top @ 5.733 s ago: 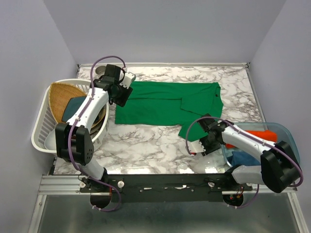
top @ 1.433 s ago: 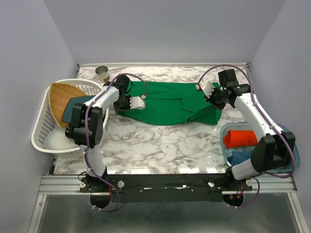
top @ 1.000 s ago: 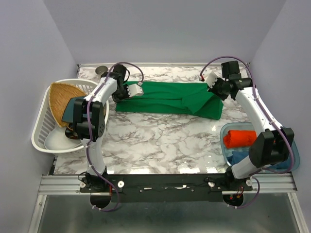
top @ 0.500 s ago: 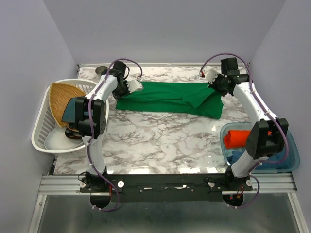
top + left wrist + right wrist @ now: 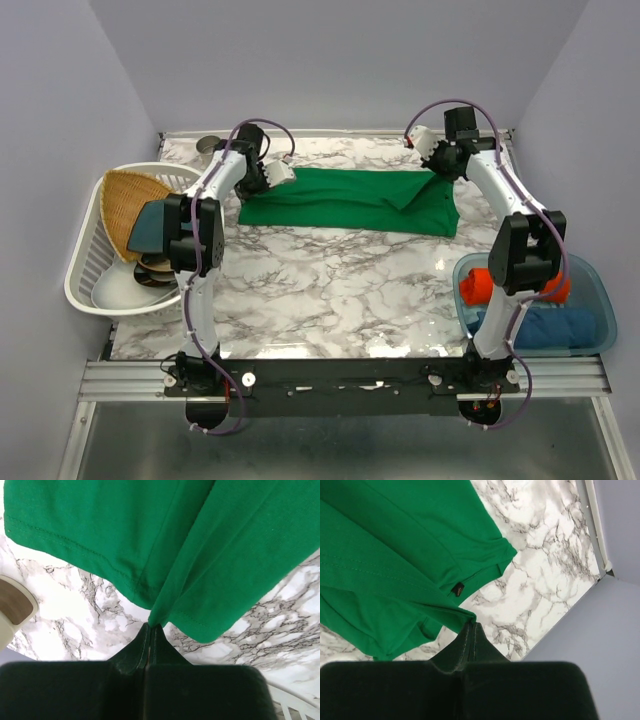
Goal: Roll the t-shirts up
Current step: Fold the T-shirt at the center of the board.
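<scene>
One green t-shirt (image 5: 345,198) folded into a long band; one orange-red roll (image 5: 478,287); one blue roll (image 5: 545,330).

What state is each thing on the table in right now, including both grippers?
green t-shirt: folded into a long band, not yet rolled, pinched at both ends.
left gripper: shut on the shirt's left end.
right gripper: shut on the shirt's right end.
orange-red t-shirt: rolled, in the blue bin.
blue t-shirt: rolled, in the same bin.
</scene>
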You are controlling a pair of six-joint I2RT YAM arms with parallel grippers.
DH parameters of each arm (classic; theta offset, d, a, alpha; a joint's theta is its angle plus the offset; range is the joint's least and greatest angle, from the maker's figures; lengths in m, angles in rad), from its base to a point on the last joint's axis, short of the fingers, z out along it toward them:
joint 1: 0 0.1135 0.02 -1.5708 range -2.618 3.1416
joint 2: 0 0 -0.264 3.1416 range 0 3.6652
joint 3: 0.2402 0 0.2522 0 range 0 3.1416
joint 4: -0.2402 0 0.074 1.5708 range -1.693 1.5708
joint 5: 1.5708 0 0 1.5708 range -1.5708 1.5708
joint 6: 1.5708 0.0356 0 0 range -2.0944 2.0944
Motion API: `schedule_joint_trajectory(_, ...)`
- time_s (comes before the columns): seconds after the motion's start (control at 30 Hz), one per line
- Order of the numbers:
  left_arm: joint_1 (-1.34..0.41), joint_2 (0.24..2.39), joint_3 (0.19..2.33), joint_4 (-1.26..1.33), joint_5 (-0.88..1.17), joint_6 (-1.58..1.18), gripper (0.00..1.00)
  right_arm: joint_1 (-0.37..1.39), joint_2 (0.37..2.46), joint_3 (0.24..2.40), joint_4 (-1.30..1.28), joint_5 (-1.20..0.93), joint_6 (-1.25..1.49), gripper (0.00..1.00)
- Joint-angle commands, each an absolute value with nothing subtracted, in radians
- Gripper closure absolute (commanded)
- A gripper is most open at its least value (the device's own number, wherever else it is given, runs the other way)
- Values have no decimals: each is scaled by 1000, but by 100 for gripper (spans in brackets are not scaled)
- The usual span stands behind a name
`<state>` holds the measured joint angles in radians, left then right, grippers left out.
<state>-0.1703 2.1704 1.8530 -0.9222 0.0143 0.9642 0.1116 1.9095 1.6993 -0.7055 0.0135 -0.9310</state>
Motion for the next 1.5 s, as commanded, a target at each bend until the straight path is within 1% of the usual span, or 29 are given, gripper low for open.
schedule_joint_trajectory(0.0,-166,2210,1898,-922,-51,973,100,106,1994,1781,-680,31,-948,99)
schedule_joint_trajectory(0.2,-164,2227,1916,-905,-61,954,100,106,2043,1832,-678,29,-948,100)
schedule_joint_trajectory(0.4,-166,2253,1962,-899,-64,937,96,106,2078,1835,-643,58,-953,100)
schedule_joint_trajectory(0.67,-166,2279,1974,-888,-77,931,95,106,2118,1864,-611,80,-945,100)
schedule_joint_trajectory(0.9,-166,2295,1988,-859,-81,907,94,104,2195,1960,-626,81,-891,100)
schedule_joint_trajectory(0.97,-167,2302,2003,-864,-83,902,91,107,2201,1965,-620,78,-885,100)
schedule_joint_trajectory(1.0,-167,2309,2008,-865,-87,894,87,109,2203,1968,-618,78,-882,100)
schedule_joint_trajectory(1.03,-167,2312,2009,-859,-94,890,78,110,2204,1970,-615,81,-877,100)
schedule_joint_trajectory(1.07,-167,2310,2008,-851,-101,882,76,112,2206,1970,-611,96,-871,96)
schedule_joint_trajectory(1.1,-167,2304,2006,-844,-106,876,75,113,2206,1970,-598,106,-864,89)
schedule_joint_trajectory(1.13,-167,2295,1994,-812,-124,852,68,115,2201,1971,-589,116,-851,73)
schedule_joint_trajectory(1.2,-167,2248,1979,-773,-123,824,63,117,2178,1983,-577,144,-807,61)
schedule_joint_trajectory(1.23,-167,2223,1955,-717,-124,783,57,117,2168,1990,-580,149,-793,55)
schedule_joint_trajectory(1.33,-169,2140,1919,-670,-95,724,52,115,2102,1968,-630,127,-775,53)
schedule_joint_trajectory(1.37,-172,2125,1911,-673,-69,697,52,115,2086,1948,-646,111,-785,53)
schedule_joint_trajectory(1.47,-189,2092,1853,-703,-43,681,52,115,2066,1895,-802,48,-842,52)
